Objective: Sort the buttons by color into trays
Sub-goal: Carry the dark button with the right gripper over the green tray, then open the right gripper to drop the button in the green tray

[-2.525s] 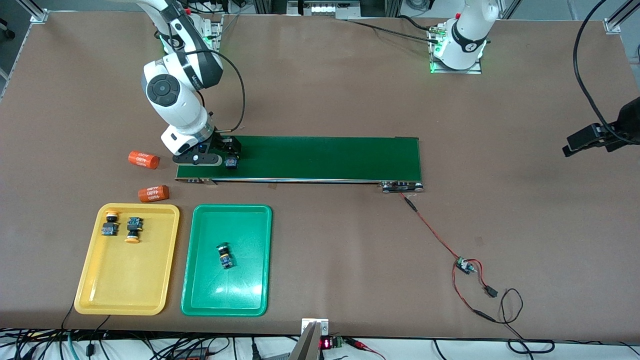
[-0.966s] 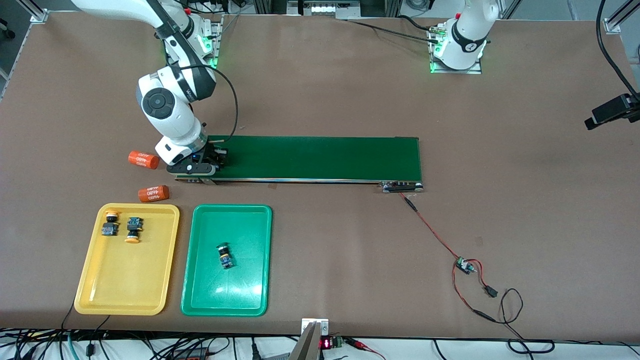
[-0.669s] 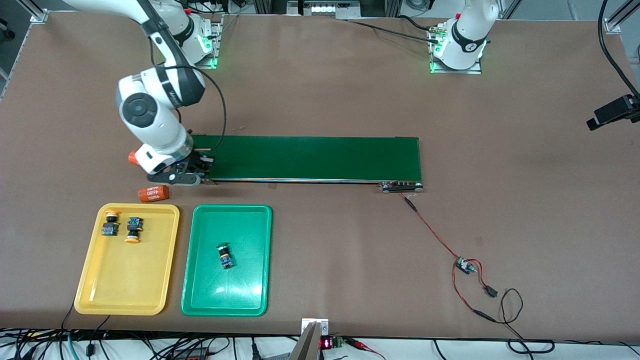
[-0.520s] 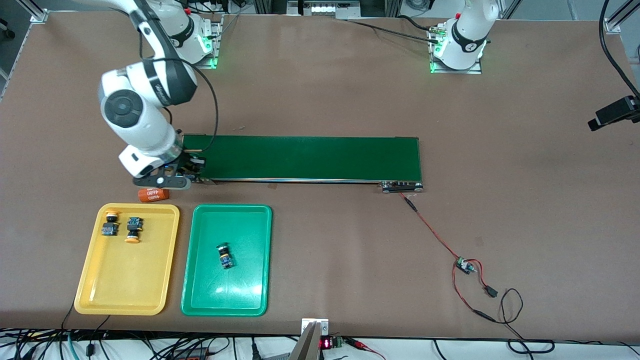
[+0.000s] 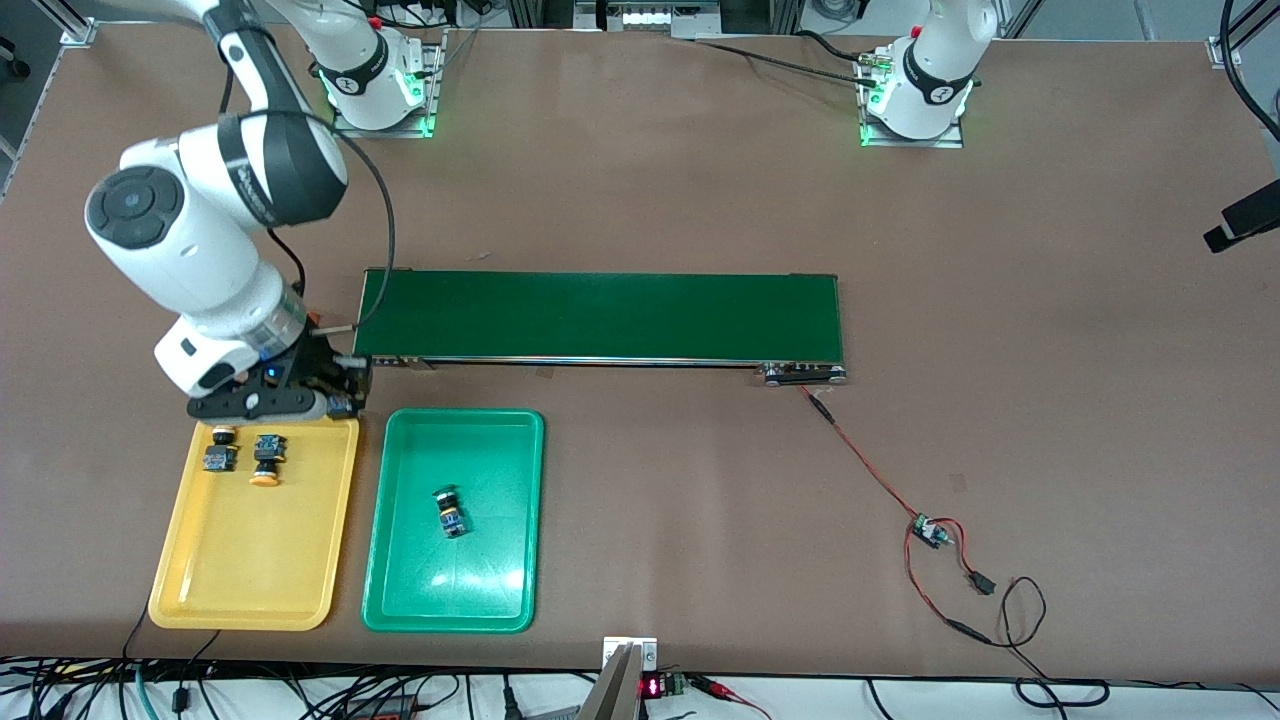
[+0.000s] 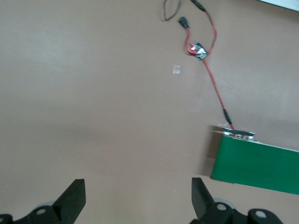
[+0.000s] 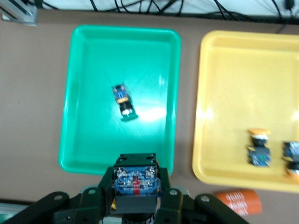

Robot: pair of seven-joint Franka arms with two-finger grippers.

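My right gripper [image 5: 338, 402] [image 7: 135, 186] is shut on a button [image 7: 135, 181] with a dark body and a blue end. Its cap is hidden. The gripper hangs over the table between the conveyor's end and the yellow tray [image 5: 250, 560] [image 7: 233, 88]. Two yellow-capped buttons [image 5: 218, 447] [image 5: 266, 460] [image 7: 259, 147] lie in that tray. One green-capped button [image 5: 450, 512] [image 7: 124, 101] lies in the green tray [image 5: 400, 560] [image 7: 74, 93] beside it. My left gripper [image 6: 138, 201] [image 5: 1242, 218] waits open and empty above bare table at the left arm's end.
The long dark-green conveyor belt [image 5: 600, 315] [image 6: 257, 163] runs across the middle of the table. Red wires lead from it to a small circuit board [image 5: 930, 530] [image 6: 198, 50]. An orange cylinder [image 7: 236, 200] lies by the yellow tray, hidden under my right arm in the front view.
My right arm has carried the button off the conveyor's end toward the trays, covering both orange cylinders in the front view. The left gripper has shifted slightly at the table's edge.
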